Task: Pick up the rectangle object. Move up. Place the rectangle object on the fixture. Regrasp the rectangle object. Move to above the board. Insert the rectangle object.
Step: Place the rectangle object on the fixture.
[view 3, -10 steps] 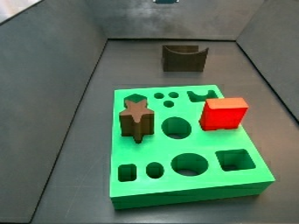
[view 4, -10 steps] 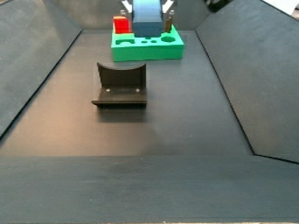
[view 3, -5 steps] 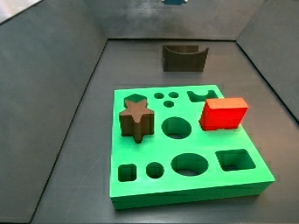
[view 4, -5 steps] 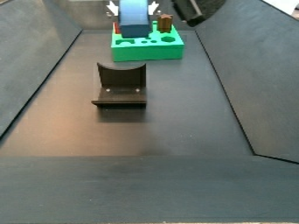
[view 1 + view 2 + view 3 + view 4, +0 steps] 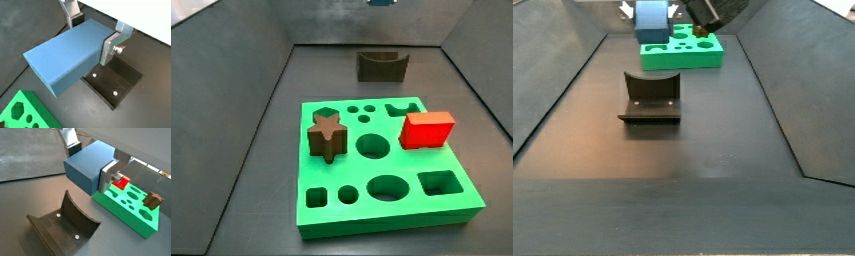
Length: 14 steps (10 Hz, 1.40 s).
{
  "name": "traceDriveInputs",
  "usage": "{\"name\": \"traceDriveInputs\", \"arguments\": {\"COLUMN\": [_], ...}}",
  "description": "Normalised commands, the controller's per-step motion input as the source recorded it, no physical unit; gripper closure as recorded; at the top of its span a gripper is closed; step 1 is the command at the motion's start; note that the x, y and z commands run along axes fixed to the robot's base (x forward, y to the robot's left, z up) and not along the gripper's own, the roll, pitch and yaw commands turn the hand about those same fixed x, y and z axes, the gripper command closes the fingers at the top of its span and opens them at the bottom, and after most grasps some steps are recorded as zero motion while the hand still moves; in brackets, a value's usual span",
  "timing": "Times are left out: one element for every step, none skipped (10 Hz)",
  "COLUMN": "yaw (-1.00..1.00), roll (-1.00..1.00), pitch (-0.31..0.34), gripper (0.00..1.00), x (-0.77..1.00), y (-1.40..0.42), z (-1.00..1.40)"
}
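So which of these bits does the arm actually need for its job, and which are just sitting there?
Needed:
- light-blue rectangular block, clamped in the gripper above the floor
- dark notched fixture on the floor
- bright green board with cut-out holes

Just sitting there:
- red cube on the board
- brown star-shaped piece on the board

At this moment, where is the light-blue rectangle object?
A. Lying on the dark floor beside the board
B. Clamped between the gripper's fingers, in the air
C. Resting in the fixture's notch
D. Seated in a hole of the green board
B: in both wrist views the rectangle object sits between the fingers of the gripper, clear of the fixture and the board.
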Motion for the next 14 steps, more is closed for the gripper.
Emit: {"name": "traceDriveInputs", "arguments": {"yaw": [-0.08, -0.09, -0.09, -0.1, -0.11, -0.13, -0.14, -0.14, -0.14, -0.14, -0.13, -0.13, -0.12, -0.11], "roll": [-1.0, -1.0, -1.0, -1.0, -1.0, -0.98, -0.87, -0.65, -0.43, -0.29, -0.22, -0.19, -0.18, -0.17], "pitch": [0.043, 0.04, 0.051, 0.079, 0.097, 0.107, 0.102, 0.086, 0.076, 0.067, 0.054, 0.036, 0.026, 0.017], "gripper": [1.0, 1.0, 1.0, 1.0, 1.0, 1.0, 1.0, 1.0, 1.0, 1.0, 1.0, 1.0, 1.0, 1.0], "x": [0.13, 0.11, 0.12, 0.13, 0.14, 0.15, 0.16, 0.17, 0.18, 0.19, 0.19, 0.17, 0.13, 0.11], "y": [0.06, 0.07, 0.08, 0.08, 0.09, 0.09, 0.1, 0.1, 0.11, 0.12, 0.11, 0.1, 0.09, 0.08], "z": [-1.0, -1.0, -1.0, -1.0, -1.0, -1.0, -1.0, -1.0, -1.0, -1.0, -1.0, -0.86, -0.62, -0.45]}}
